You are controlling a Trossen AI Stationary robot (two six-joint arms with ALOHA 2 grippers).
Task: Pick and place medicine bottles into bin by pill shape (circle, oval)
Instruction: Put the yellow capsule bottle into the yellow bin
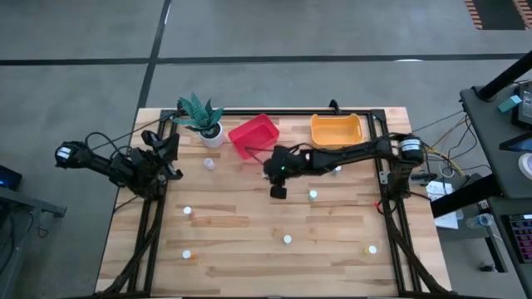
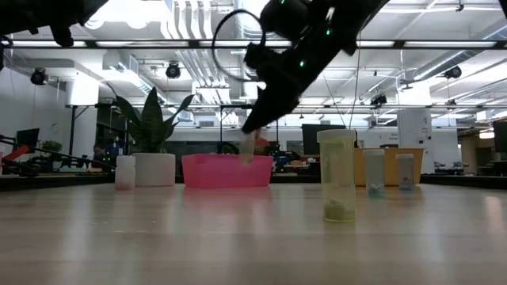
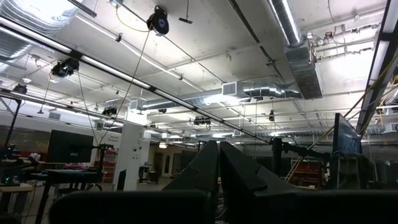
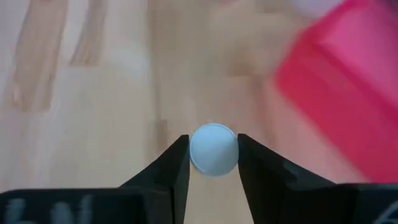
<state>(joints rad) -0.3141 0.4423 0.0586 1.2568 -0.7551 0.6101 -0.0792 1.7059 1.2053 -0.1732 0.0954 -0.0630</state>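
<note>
My right gripper (image 4: pixel 213 163) is shut on a small medicine bottle with a round white cap (image 4: pixel 213 149), just to the near side of the red bin (image 1: pixel 253 133). In the low view the bottle (image 2: pixel 248 147) hangs above the table in front of that bin (image 2: pixel 227 171). An orange bin (image 1: pixel 337 129) stands to the right of the red one. Several other small bottles stand upright on the table, among them one at the left (image 1: pixel 188 212) and one near the middle (image 1: pixel 313 195). My left gripper (image 3: pixel 217 168) is shut and empty at the table's left edge (image 1: pixel 166 154), pointing up into the room. My right gripper pinches the bottle at its white cap (image 4: pixel 194 152), one finger on each side. The fingers (image 4: pixel 177 168) come from above, pointing down. The bottle hangs upright below them, lifted clear of the table (image 2: pixel 248 147).
A potted plant (image 1: pixel 202 116) stands at the far left beside the red bin. Bottles stand near the front edge (image 1: pixel 288 239), (image 1: pixel 371 248), (image 1: pixel 186 255). In the low view a yellowish bottle (image 2: pixel 338 176) stands closest, with two clear ones (image 2: pixel 374 172) behind it.
</note>
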